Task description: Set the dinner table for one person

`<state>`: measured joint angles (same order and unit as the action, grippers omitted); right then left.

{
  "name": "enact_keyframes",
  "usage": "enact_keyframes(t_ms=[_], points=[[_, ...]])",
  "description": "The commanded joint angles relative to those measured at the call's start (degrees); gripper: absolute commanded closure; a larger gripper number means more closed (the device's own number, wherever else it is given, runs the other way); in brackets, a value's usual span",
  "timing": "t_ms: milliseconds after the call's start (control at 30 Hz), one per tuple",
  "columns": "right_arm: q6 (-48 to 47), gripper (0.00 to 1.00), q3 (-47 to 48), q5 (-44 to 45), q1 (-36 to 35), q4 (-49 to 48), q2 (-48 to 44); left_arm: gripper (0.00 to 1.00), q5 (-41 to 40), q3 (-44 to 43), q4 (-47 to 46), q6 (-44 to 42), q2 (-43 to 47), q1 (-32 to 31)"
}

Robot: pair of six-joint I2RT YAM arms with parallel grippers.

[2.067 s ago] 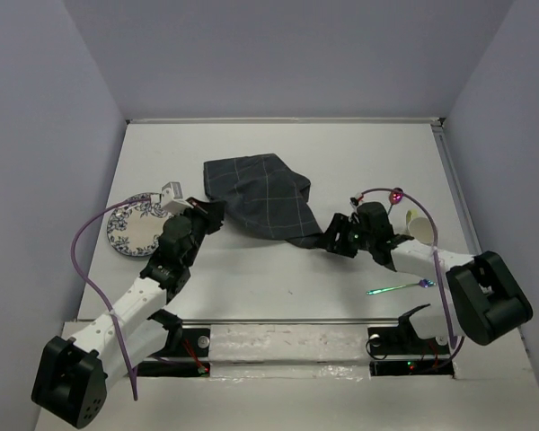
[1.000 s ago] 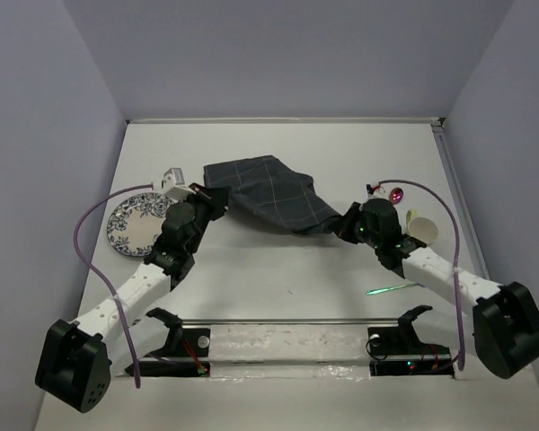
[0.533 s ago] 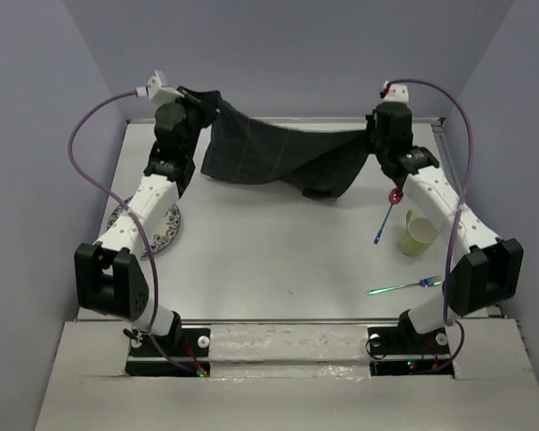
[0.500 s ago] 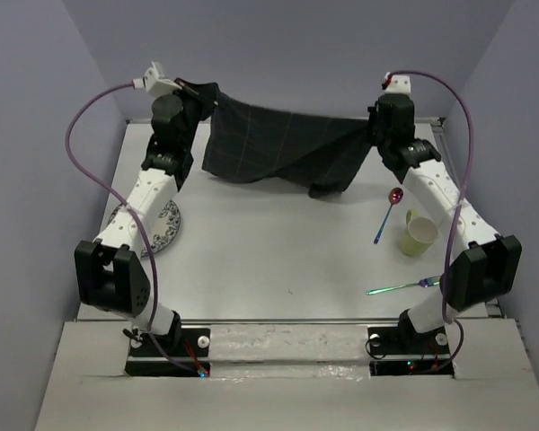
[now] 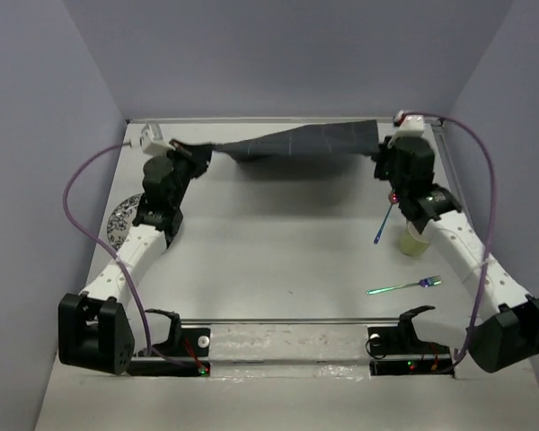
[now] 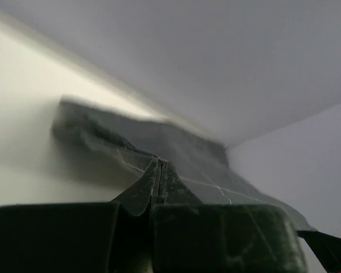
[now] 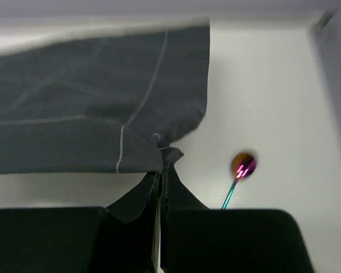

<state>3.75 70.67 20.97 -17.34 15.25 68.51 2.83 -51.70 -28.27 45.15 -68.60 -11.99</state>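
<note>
1. Over the far end of the table (image 5: 278, 256), a dark cloth (image 5: 307, 142) with faint checked lines hangs stretched in a near-flat band between both grippers. Whether its far edge touches the table I cannot tell.
2. Left gripper (image 5: 196, 151): at the cloth's left corner, jaws pressed together and pinching the fabric. The wrist view shows a fold caught between the tips.
3. Right gripper (image 5: 381, 154): at the cloth's right corner, jaws pressed together on a bunched bit of hem.
4. Table: white, lies beneath the cloth and runs well nearer than it, down to the arm bases.
5. Spoon (image 5: 385, 218): just nearer than the cloth's right corner, flat on the table, bowl end toward the cloth.
6. Cup (image 5: 415, 241): nearer than the cloth's right corner and further right, partly behind the right arm.
7. Fork (image 5: 404, 286): well nearer than the cloth, on its right side.
8. Plate (image 5: 117, 221): nearer than the cloth's left corner and out to the left, partly hidden by the left arm.
</note>
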Motion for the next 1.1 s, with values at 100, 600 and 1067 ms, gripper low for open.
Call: enact_keyframes(t_ms=[100, 600, 1067], points=[[18.12, 0.77, -26.45, -7.87, -9.63, -3.65, 5.93, 1.0, 0.07, 26.8, -11.62, 5.21, 6.89, 2.32], [32.63, 0.36, -40.35, -14.12, -11.75, 1.19, -11.92, 0.97, 1.22, 48.98, -7.95, 4.08, 26.05, 3.37], [38.44, 0.34, -39.21, -1.63, -9.21, -1.79, -1.2, 0.88, -4.24, 46.6, 1.9, -1.64, 28.35, 5.05]])
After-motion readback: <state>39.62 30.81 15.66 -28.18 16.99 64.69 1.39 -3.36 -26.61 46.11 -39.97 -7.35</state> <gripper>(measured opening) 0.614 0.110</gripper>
